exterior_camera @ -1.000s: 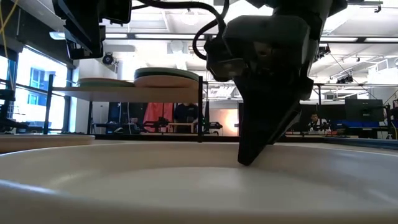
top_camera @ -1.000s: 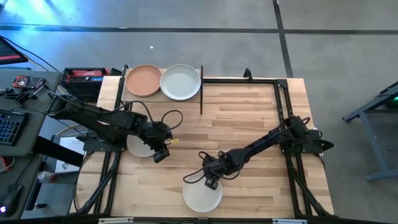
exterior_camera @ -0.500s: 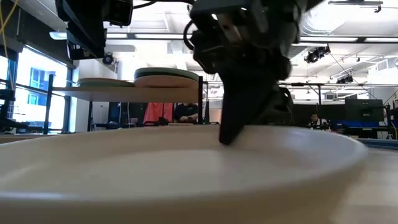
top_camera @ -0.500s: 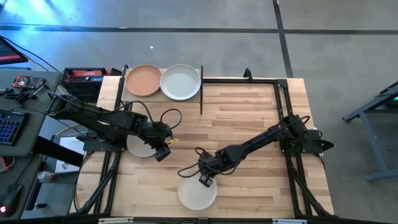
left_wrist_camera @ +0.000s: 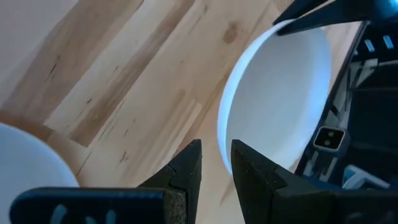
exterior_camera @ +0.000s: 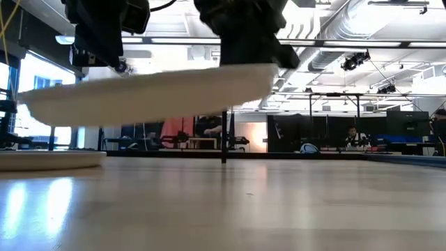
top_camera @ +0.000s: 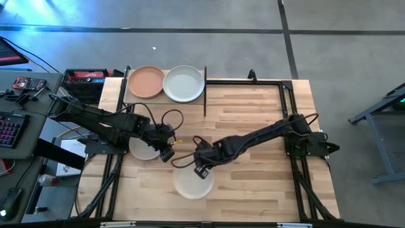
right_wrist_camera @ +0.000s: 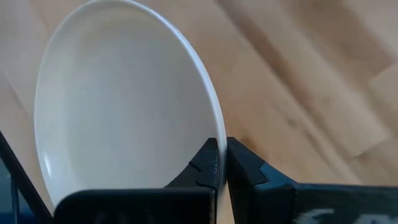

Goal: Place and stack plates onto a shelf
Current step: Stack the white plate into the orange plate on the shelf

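My right gripper (top_camera: 201, 168) is shut on a cream plate (top_camera: 192, 183), which hangs lifted above the table's near middle (exterior_camera: 146, 94). My left gripper (top_camera: 166, 154) hovers narrowly open just left of it, touching nothing; its wrist view shows its fingers (left_wrist_camera: 215, 167) over bare wood, beside the raised plate (left_wrist_camera: 280, 112). A second pale plate (top_camera: 140, 149) lies flat on the table under the left arm (exterior_camera: 49, 160). The shelf (top_camera: 166, 99) stands at the far left and carries a terracotta plate (top_camera: 147, 82) and a pale grey-green plate (top_camera: 184, 83). My right gripper pinches the cream plate's far rim (right_wrist_camera: 213, 132) between its two fingers, one on the plate's inner face and one on its outer side. It comes from above, slanting down from the far right. The plate is lifted clear and tilted, its held rim highest and its free edge (exterior_camera: 31, 108) lowest.
Black frame rails run along the table's left side (top_camera: 117, 126) and far-right side (top_camera: 285, 101). A shelf leg (exterior_camera: 224, 136) shows behind the raised plate. Bare wood lies right of centre (top_camera: 253, 114). A desk with a keyboard (top_camera: 9, 130) sits off the left edge.
My right gripper has moved toward the table's left and far edge and risen, now shut on the plate's rim. The cream plate, which lay flat near the near edge, has been lifted clear and now hangs tilted. My left arm has kept still.
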### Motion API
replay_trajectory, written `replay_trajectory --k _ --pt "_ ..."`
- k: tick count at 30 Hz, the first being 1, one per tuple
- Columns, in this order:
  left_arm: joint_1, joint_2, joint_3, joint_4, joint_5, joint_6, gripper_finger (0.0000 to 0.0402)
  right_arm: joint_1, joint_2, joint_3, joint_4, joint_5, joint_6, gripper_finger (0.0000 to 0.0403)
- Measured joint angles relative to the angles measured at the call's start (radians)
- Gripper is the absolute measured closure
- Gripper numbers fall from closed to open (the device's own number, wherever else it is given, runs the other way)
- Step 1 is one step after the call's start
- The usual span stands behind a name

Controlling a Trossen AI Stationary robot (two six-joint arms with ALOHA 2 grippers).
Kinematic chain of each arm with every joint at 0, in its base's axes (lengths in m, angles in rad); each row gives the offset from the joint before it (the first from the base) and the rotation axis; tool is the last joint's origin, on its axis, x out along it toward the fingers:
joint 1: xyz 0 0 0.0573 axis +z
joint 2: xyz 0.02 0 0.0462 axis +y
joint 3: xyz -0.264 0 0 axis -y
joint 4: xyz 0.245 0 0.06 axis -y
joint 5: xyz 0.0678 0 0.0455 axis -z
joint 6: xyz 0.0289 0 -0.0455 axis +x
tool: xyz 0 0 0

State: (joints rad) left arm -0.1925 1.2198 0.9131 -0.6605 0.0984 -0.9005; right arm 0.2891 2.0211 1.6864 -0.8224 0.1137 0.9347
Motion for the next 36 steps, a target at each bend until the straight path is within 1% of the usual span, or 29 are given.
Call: replay_trajectory --k 6,12,19,24,36 --pt "0.000 0.000 0.000 0.001 -0.032 -0.014 0.0326 -0.027 -0.001 0.117 -0.141 0.045 0.007 0.0403" --pt "0.000 0.000 0.000 0.011 -0.032 -0.014 0.0326 -0.055 -0.001 0.166 -0.178 0.065 -0.004 0.0403" --pt "0.000 0.000 0.000 0.011 -0.033 -0.015 0.0326 -0.073 -0.001 0.172 -0.185 0.067 -0.026 0.0403" --pt "0.000 0.000 0.000 0.011 -0.040 -0.021 0.0326 -0.073 -0.001 0.172 -0.183 0.035 -0.037 0.0403" --pt "0.000 0.000 0.000 0.011 -0.057 -0.039 0.0326 -0.073 -0.001 0.172 -0.159 0.040 -0.030 0.0403"
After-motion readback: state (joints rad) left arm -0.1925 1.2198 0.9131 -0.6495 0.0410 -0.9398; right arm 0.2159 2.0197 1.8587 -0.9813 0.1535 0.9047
